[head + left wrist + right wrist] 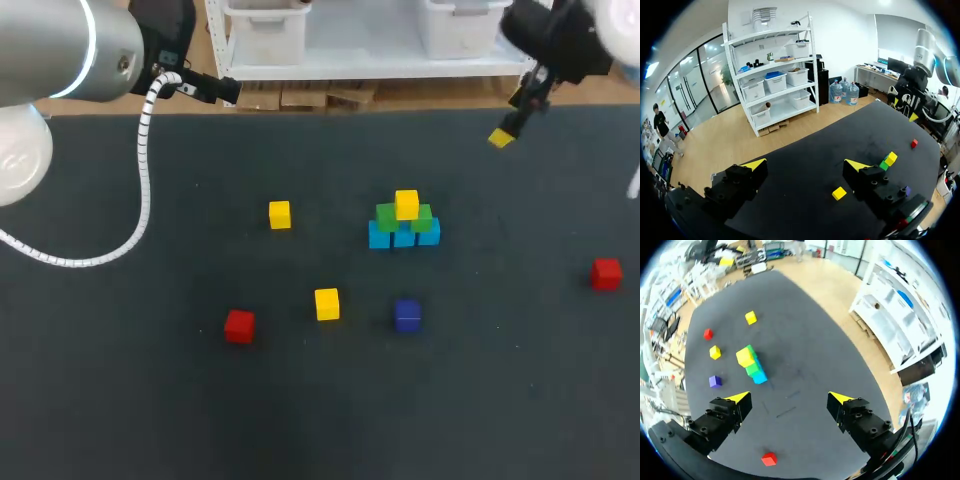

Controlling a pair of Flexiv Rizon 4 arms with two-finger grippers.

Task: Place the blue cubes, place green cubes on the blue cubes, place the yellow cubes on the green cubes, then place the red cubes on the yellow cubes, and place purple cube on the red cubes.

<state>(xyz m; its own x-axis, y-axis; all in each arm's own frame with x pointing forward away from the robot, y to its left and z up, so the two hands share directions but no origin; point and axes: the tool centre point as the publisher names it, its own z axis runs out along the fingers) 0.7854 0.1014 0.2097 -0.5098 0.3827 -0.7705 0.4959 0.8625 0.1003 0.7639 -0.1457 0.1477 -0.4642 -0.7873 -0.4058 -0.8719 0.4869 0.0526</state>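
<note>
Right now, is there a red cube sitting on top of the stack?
No, a yellow cube tops the stack, and the two red cubes lie on the table apart from it.

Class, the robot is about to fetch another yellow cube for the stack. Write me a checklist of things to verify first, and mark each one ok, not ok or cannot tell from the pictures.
1. Row of light-blue cubes forms the base: ok.
2. Green cubes rest on the blue row: ok.
3. Stacked yellow cube sits squarely centred on the greens: cannot tell.
4. Loose yellow cube, between a red cube and the purple cube, and the second loose yellow cube stand apart and uncovered: ok.
5. Left gripper jaws open, empty: ok.
6. Right gripper jaws open, empty: ok.
</note>
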